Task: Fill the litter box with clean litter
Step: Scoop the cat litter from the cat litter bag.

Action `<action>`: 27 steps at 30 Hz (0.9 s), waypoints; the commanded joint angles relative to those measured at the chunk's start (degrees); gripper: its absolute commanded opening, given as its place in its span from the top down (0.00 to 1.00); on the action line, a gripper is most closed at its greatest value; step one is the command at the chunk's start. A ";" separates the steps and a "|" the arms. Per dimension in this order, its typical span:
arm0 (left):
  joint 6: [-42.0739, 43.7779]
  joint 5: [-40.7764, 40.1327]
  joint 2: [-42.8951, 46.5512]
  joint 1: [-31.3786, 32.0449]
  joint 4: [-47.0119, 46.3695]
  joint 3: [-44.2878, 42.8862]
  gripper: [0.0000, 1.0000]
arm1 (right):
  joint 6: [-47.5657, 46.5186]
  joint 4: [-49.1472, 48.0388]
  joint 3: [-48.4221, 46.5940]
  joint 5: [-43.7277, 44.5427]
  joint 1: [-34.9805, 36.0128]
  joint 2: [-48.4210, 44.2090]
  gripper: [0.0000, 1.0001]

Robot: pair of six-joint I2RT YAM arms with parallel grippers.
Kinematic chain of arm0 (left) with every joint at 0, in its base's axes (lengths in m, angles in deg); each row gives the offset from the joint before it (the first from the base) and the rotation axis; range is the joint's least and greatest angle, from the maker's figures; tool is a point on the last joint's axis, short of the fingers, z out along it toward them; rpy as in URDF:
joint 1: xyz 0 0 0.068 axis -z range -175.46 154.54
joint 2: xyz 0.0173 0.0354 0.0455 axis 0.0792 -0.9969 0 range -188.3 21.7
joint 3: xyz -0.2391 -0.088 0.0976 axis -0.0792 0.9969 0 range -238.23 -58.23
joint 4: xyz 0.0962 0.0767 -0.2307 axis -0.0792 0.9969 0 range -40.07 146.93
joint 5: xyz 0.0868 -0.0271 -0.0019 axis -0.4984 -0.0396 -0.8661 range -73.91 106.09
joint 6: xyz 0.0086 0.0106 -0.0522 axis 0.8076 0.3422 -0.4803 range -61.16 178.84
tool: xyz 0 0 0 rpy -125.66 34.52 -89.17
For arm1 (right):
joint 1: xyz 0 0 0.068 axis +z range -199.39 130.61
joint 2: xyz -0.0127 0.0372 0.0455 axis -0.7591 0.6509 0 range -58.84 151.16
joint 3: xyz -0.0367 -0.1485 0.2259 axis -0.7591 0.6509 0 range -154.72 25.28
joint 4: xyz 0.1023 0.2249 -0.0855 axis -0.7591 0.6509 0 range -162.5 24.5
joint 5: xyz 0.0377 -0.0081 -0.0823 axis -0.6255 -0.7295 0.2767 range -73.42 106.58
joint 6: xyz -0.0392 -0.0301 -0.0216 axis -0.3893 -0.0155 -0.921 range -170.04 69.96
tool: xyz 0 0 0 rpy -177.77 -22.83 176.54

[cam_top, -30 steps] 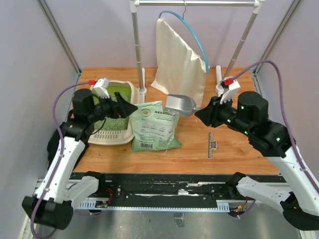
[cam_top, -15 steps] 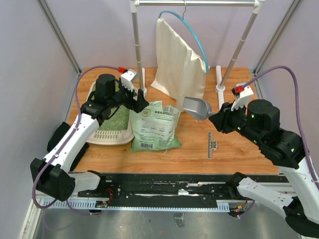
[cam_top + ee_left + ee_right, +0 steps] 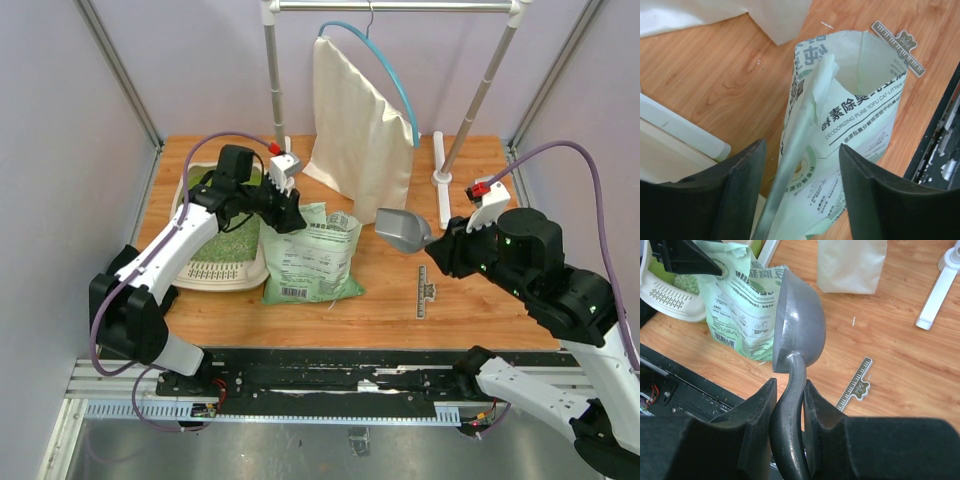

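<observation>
While right claw [image 3: 790, 401] clamps smooth grey scoop [image 3: 800, 325], crinkled bag [image 3: 850, 130] gapes.

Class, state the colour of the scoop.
The scoop is plain grey, clearest in the right wrist view.

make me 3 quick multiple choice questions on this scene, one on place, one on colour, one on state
1. In the top view, where does the litter box lie from the bag?
A) left of it
B) right of it
C) on top of it

2. What colour is the scoop?
A) red
B) grey
C) yellow

3. The right gripper is
A) open and empty
B) shut on the bag
C) shut on the scoop

Answers:
1 A, the litter box sits at the bag's left side.
2 B, its bowl is dull grey metal.
3 C, in the right wrist view both fingers press the scoop's handle.
</observation>
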 commanded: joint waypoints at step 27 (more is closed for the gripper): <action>0.91 12.36 21.55 12.21 -14.77 14.76 0.99 | 3.46 15.38 -12.09 -11.11 -0.40 3.20 0.99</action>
